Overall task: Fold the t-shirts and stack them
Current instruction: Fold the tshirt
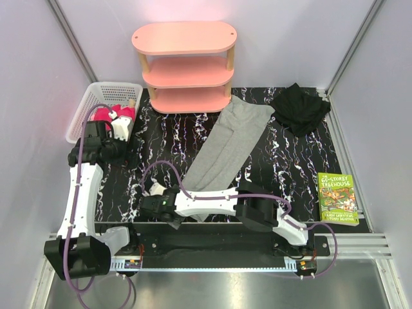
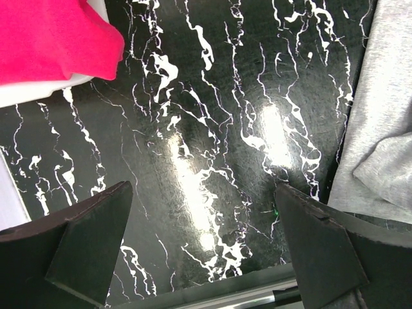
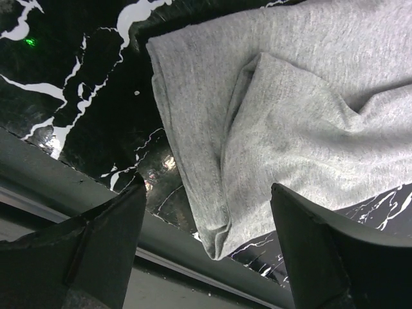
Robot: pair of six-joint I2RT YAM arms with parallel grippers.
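The folded mid-grey cloth t-shirt (image 1: 233, 145) is lying before the pink 3-tier oval shelf (image 1: 187, 64), and the right gripper (image 3: 207, 193), spread wide and empty, is hovering over its near corner, risking pinching only 1 layer.

The left arm (image 1: 87, 193) at eight o'clock and right arm (image 1: 206, 203) at six are cased white with black joints. Purple cables (image 1: 156, 165) are strung along both.

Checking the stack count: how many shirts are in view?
3: grey shirt mid-table, black bundle far right corner, magenta bundle in the white basket far left. More may be hidden in the basket.
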